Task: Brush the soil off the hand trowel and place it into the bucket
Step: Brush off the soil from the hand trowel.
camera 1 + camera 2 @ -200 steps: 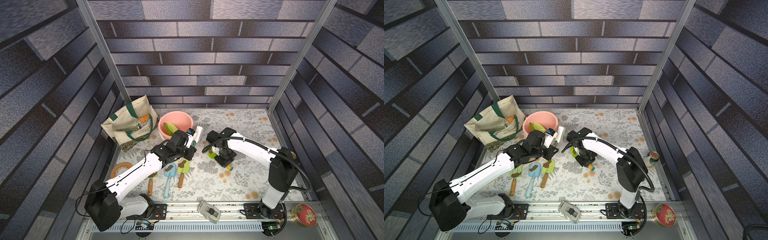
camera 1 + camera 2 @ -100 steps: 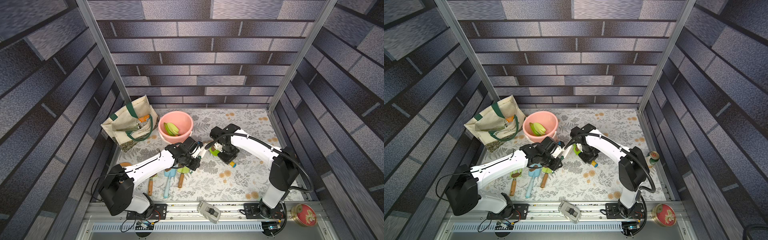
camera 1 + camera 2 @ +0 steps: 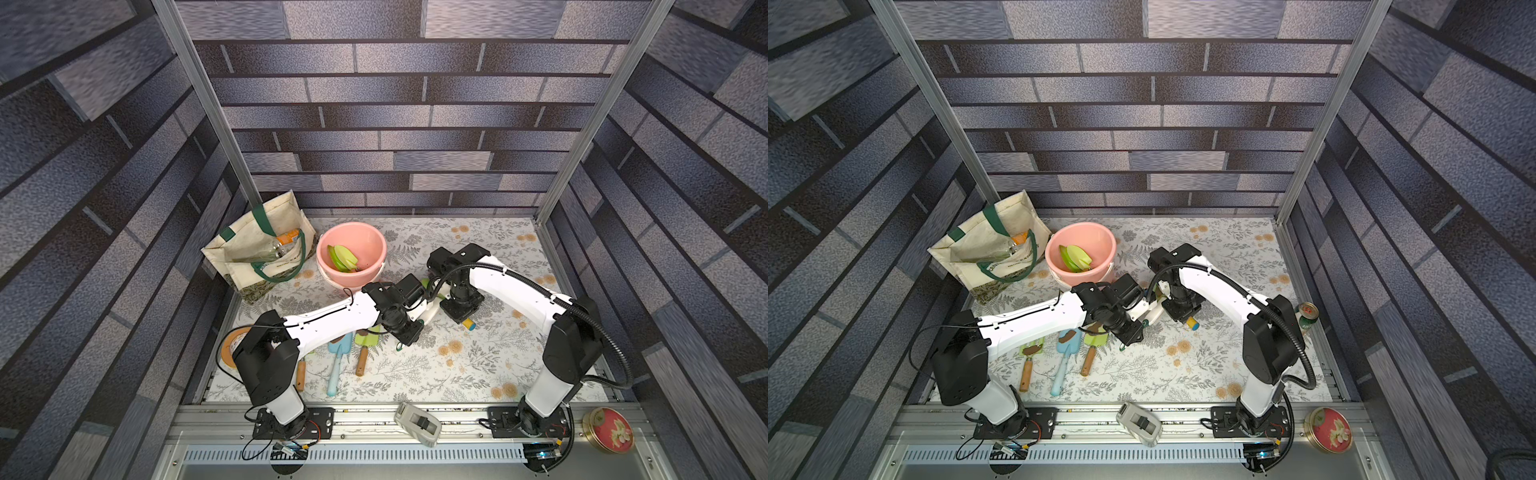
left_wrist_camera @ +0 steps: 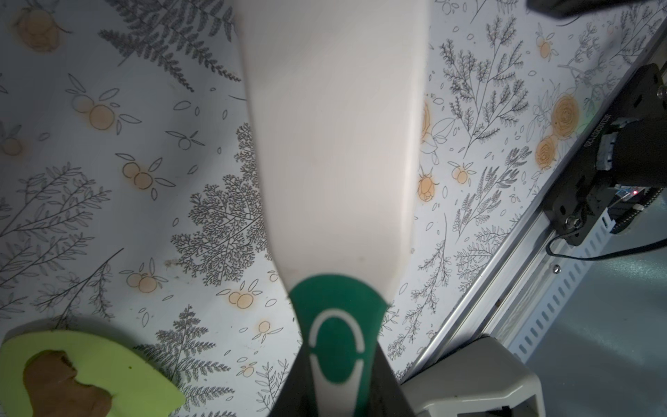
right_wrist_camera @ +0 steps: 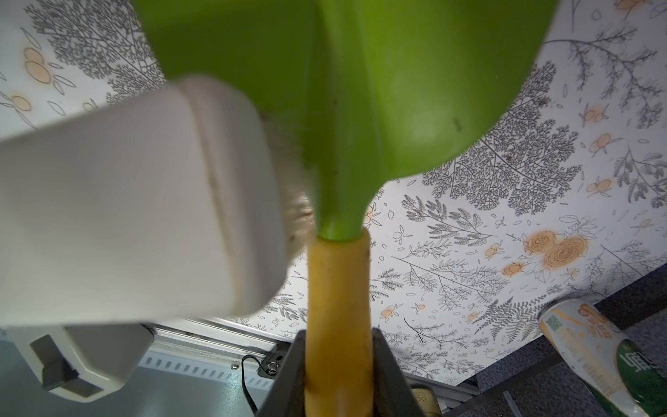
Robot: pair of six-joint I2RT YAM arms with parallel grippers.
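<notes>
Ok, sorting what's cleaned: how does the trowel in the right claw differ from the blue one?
The held trowel has a green blade and yellow handle; the blue trowel is light blue throughout. The held trowel is raised in the right claw, brush against it; the blue trowel lies flat on the mat, soil on its blade. Both are hand trowels.

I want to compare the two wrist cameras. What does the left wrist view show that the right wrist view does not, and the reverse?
Only left wrist: the green handle end of the brush in the left gripper, and a second trowel lying on the mat with soil on its blade. Only right wrist: the held trowel, yellow handle in the right gripper, the bristles meeting its green blade, and a can. Both: the white brush, the mat, the grey box by the rail.
</notes>
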